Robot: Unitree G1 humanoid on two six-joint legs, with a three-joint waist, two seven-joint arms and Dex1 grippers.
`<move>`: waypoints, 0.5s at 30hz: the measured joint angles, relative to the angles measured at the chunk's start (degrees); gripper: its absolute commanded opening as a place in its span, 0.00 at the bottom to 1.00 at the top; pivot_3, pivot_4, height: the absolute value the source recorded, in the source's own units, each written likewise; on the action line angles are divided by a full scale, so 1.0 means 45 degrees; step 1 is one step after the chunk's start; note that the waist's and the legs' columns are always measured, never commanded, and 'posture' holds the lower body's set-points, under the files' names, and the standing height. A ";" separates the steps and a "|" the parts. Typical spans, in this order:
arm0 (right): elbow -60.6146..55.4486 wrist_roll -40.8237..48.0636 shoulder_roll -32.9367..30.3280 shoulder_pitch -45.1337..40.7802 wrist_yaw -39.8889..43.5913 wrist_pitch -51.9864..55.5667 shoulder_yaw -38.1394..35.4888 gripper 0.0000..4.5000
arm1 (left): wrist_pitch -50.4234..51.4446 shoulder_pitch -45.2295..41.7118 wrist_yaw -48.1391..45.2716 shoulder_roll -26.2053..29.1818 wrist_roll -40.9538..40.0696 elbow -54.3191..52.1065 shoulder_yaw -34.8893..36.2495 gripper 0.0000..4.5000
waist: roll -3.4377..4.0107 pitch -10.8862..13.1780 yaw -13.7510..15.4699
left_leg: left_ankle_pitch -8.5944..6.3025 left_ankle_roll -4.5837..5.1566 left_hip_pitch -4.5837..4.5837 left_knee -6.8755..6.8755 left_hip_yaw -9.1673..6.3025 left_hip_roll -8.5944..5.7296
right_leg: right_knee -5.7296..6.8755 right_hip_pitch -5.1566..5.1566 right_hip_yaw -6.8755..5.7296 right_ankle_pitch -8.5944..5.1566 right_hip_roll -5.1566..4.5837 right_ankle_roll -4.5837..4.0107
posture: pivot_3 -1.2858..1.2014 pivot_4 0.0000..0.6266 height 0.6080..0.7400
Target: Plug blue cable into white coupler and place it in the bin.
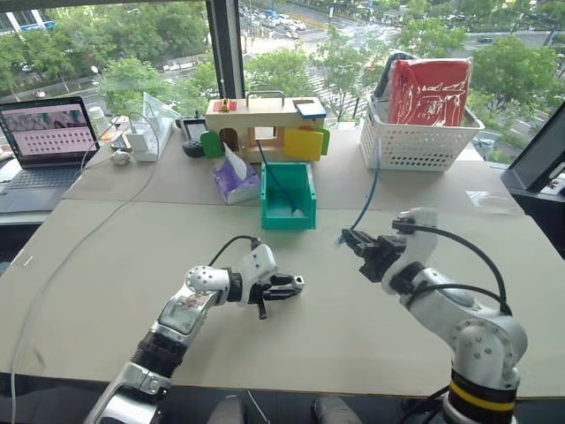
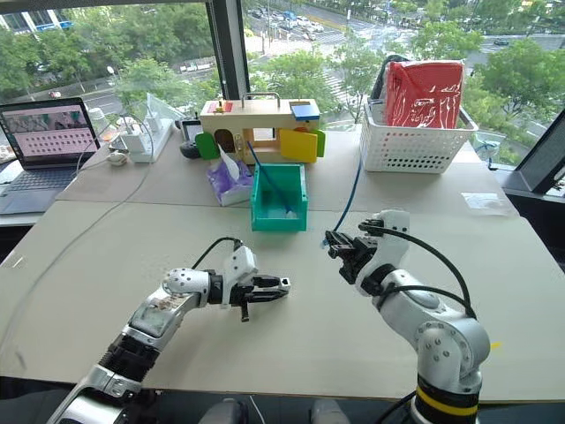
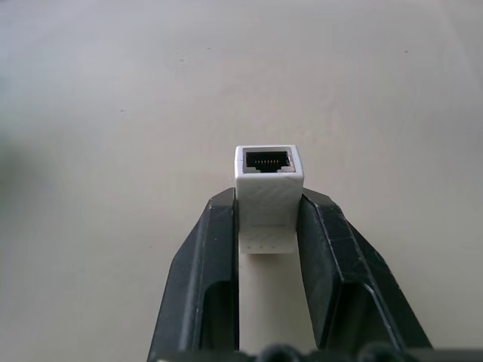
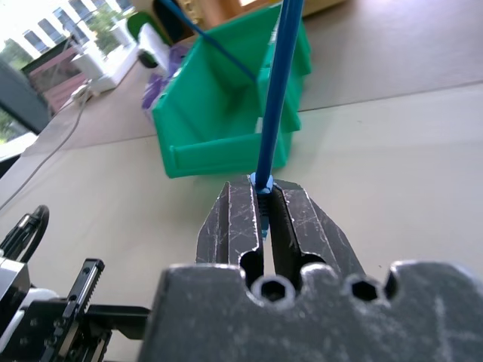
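Observation:
The white coupler (image 3: 266, 177) is pinched between the two black fingers of my left gripper (image 3: 268, 202), its dark socket facing up. That gripper (image 1: 296, 284) hovers over the table's middle, pointing right. My right gripper (image 1: 347, 238) faces it a short gap away, shut on the blue cable (image 4: 273, 98) near its end. The cable (image 1: 366, 190) rises from the fingers toward the white basket. The plug's tip pokes out past the jaws. The teal bin (image 1: 288, 219) stands just beyond both grippers, with a darker blue thin cable lying in it.
A white lattice basket (image 1: 415, 146) with a red bag stands back right. A wooden toy box (image 1: 265, 119) and a purple tissue pack (image 1: 235, 181) sit behind the bin. A laptop (image 1: 48, 132) is far left, and a long grey-white wire (image 1: 71, 256) crosses the left table.

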 measured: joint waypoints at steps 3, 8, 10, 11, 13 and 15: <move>-0.0294 0.0069 0.0588 0.0280 -0.0992 -0.0007 -0.0069 0.00 | 0.0452 -0.0251 0.0197 -0.0235 0.0162 -0.0002 -0.0168 0.14 | 0.0000 0.0000 -0.0097 | 0.0001 0.0000 0.0004 0.0000 -0.0001 0.0000 | 0.0009 0.0001 0.0000 -0.0005 0.0000 0.0006 | 0.52 0.24 1.00; -0.0446 0.0060 0.0812 0.0896 -0.1554 -0.0029 0.0225 0.00 | 0.1609 -0.0351 0.0867 -0.0517 0.0478 -0.0640 -0.0524 0.14 | 0.0002 -0.0001 -0.0111 | 0.0001 0.0000 0.0011 0.0000 -0.0003 -0.0003 | 0.0004 0.0012 0.0000 -0.0009 -0.0002 0.0012 | 0.52 0.24 1.00; -0.0461 0.0534 0.0910 0.1199 -0.1726 0.0063 0.0253 0.00 | 0.1957 -0.0296 0.1008 -0.0452 0.0691 -0.1032 -0.0728 0.14 | 0.0002 -0.0001 -0.0116 | 0.0001 0.0000 0.0013 0.0000 -0.0003 -0.0003 | 0.0004 0.0013 0.0001 -0.0009 -0.0002 0.0010 | 0.52 0.24 1.00; -0.0520 0.0889 0.1051 0.1479 -0.1759 0.0155 0.0304 0.00 | 0.2117 -0.0275 0.1029 -0.0309 0.0797 -0.1345 -0.0924 0.14 | 0.0002 -0.0002 -0.0122 | 0.0000 0.0002 0.0017 0.0000 -0.0006 -0.0001 | 0.0002 0.0018 -0.0001 -0.0013 -0.0001 0.0005 | 0.52 0.24 1.00; -0.0545 0.1487 0.1422 0.2000 -0.1901 0.0216 0.0560 0.00 | 0.2615 -0.0281 0.1056 -0.0130 0.0952 -0.1932 -0.1233 0.14 | 0.0005 -0.0004 -0.0151 | -0.0002 0.0004 0.0027 -0.0010 -0.0008 0.0000 | 0.0004 0.0026 -0.0002 -0.0020 -0.0001 -0.0004 | 0.52 0.24 1.00; -0.0525 0.1864 0.1690 0.2182 -0.2104 0.0215 0.0737 0.00 | 0.3076 -0.0288 0.1245 -0.0247 0.1086 -0.2196 -0.1303 0.14 | 0.0006 -0.0004 -0.0145 | -0.0001 0.0004 0.0031 -0.0009 -0.0007 -0.0002 | 0.0003 0.0033 -0.0001 -0.0021 -0.0003 -0.0001 | 0.52 0.24 1.00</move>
